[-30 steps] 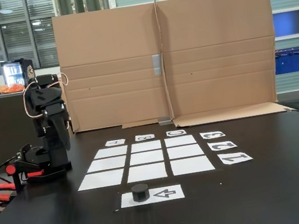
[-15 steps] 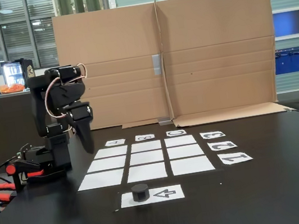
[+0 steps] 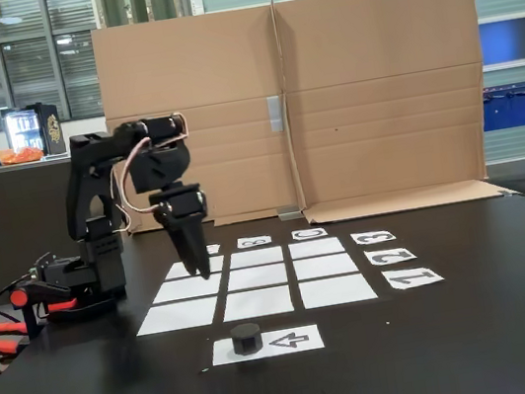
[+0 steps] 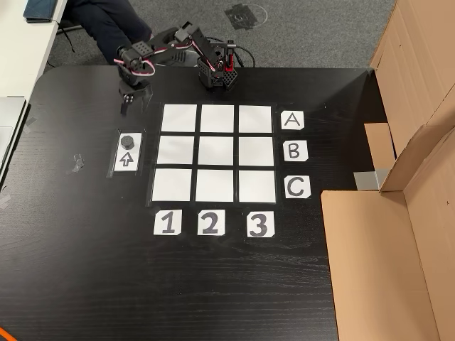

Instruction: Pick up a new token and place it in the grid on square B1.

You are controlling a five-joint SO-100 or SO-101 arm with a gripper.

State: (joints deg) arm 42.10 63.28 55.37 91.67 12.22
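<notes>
Behind the black table we see a tall cardboard screen, which in the other view lies along the right side. On the table sits the grid of nine white paper squares, with letter cards A, B, C on its right and number cards 1, 2, 3 below it in that view. Going by those cards, square B1 is the middle cell of the left column there, and it is bare. In the fixed view the grid lies mid-table.

We find the token on the arrow sheet, just left of the grid in the other view; in the fixed view it stands on the left end of that sheet, in front of the grid.

The arm reaches out from its base, and the gripper points down, empty, above the table. From above it hangs beyond the top end of the arrow sheet, apart from the token. We cannot tell how far its jaws are parted.
</notes>
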